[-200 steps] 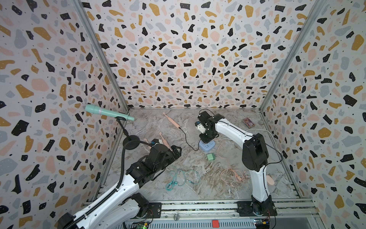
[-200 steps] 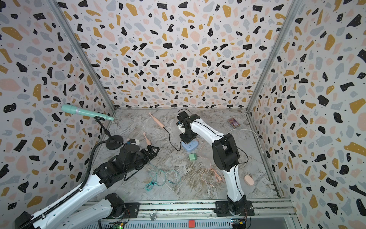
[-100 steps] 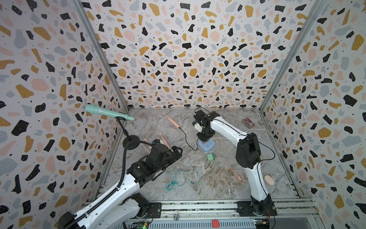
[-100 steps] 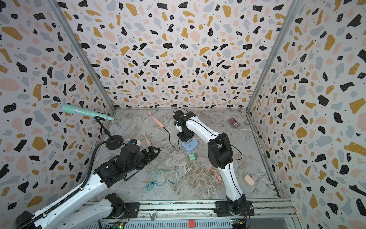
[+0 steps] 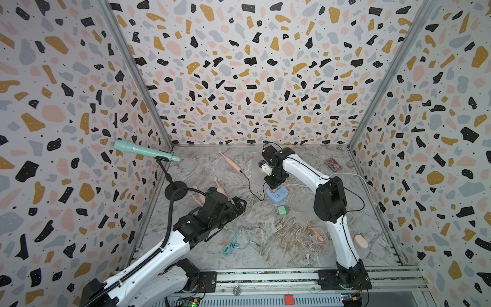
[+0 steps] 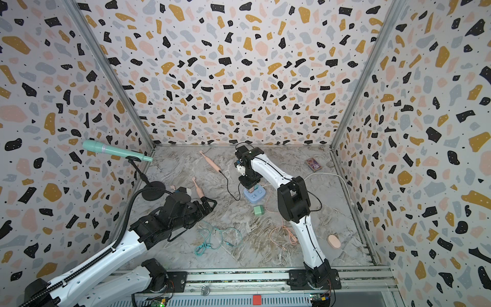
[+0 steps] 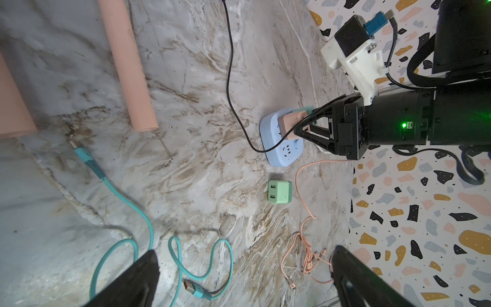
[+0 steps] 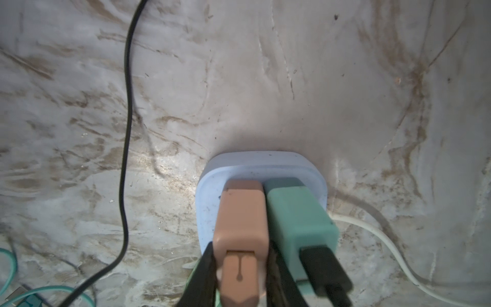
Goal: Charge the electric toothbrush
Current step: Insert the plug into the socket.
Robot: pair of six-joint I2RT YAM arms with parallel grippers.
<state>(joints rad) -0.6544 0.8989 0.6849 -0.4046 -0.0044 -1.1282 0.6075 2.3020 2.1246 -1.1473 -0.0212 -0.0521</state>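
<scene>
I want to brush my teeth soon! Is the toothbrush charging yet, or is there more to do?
Looks done: the black cable runs from the toothbrush and seems plugged into the teal charger seated in the blue power strip. In hand: the right gripper is clamped on the pink charger beside it. Left: probably letting go and backing away. The left gripper is open, holding nothing.

**Odds and ends on my table**

On my left a teal microphone [image 5: 144,151] sits tilted in a black stand [image 5: 175,190] by the wall. Two pink toothbrushes lie near the stand's base. Toward the front I see a teal cable [image 5: 228,247] in loose loops and a tangled pink cable [image 7: 308,261], with a green cube [image 7: 279,192] between them, farther back. A card box [image 5: 333,164] lies far right, and a pink oval [image 5: 360,241] front right.
</scene>
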